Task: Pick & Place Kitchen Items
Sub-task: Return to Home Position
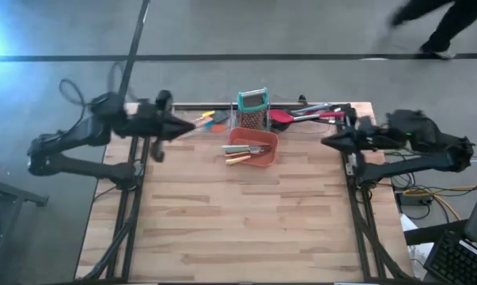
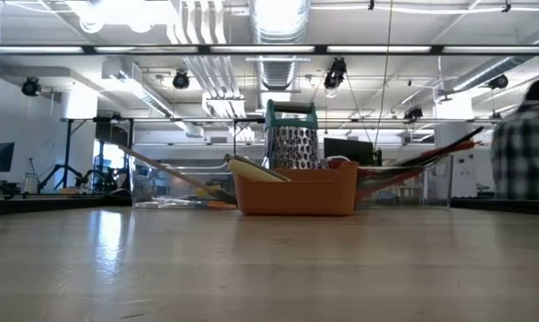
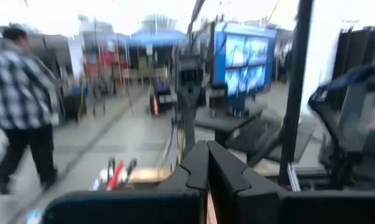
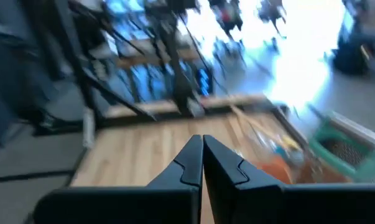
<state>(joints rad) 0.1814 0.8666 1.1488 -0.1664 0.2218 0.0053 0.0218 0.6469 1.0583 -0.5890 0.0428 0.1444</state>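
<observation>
The left gripper (image 1: 192,127) hangs over the far left of the table (image 1: 246,222) and the right gripper (image 1: 327,142) over its far right, each with its 2 fingers pressed together, holding nothing. At the far middle, knives (image 1: 240,156) lie in the orange bin (image 1: 268,158), scrapers (image 1: 209,120) just left of the grater (image 1: 252,111), and red and black spoons (image 1: 301,116) just right of it.

2 arms folded at opposite sides, left arm (image 1: 72,146) elbow out, left gripper (image 1: 192,127) pointing inward, fingers pressed together, right arm (image 1: 428,150) mirrored, right gripper (image 1: 325,142) pointing inward, fingers touching, grippers well apart
</observation>
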